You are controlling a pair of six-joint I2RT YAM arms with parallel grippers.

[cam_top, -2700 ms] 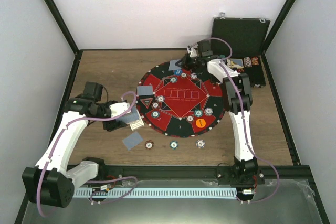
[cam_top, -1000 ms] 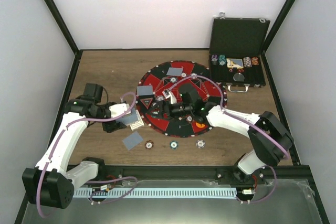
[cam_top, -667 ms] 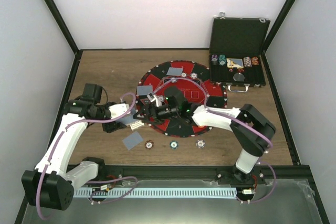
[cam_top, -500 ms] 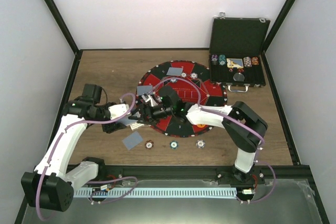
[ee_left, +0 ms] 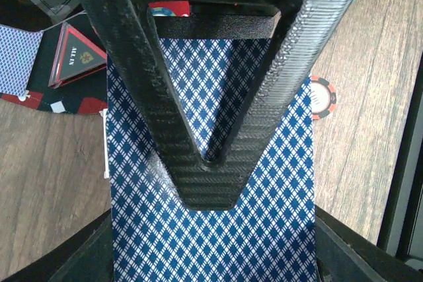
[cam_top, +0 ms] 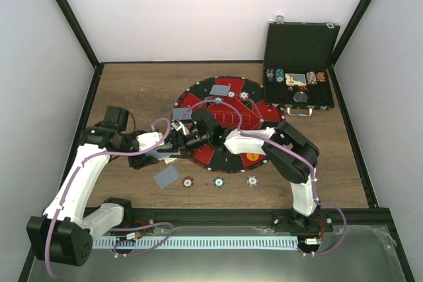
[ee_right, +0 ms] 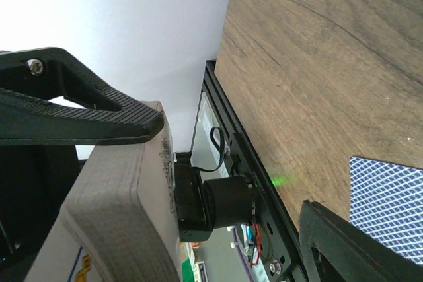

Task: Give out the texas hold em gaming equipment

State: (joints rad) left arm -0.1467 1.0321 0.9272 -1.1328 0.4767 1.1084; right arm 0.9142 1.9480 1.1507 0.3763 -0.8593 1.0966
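Observation:
My left gripper [cam_top: 160, 153] [ee_left: 222, 229] is shut on a deck of blue-diamond-backed playing cards [ee_left: 277, 196] [ee_right: 112, 189], just off the mat's left edge. My right gripper [cam_top: 177, 144] [ee_right: 218, 193] is open at the deck. One of its fingers [ee_left: 211, 176] lies over the top card and the other finger [ee_right: 357, 249] stands apart. Single cards lie on the wood [cam_top: 166, 177] [ee_right: 390, 196] and on the mat [cam_top: 220, 89]. Three poker chips [cam_top: 219, 181] sit in a row on the table below the mat. A black triangular marker [ee_left: 78, 57] and an orange button [cam_top: 252, 155] rest on the mat.
The round red-and-black mat [cam_top: 264, 113] fills the table's middle and carries more chips. An open black case [cam_top: 301, 44] with chip stacks [cam_top: 277, 76] stands at the back right. A black frame rail [cam_top: 218, 214] runs along the near edge.
My right arm has swung from the far side of the mat across it to the left gripper's deck, and its jaws have opened wide. The left arm has kept still, holding the deck.

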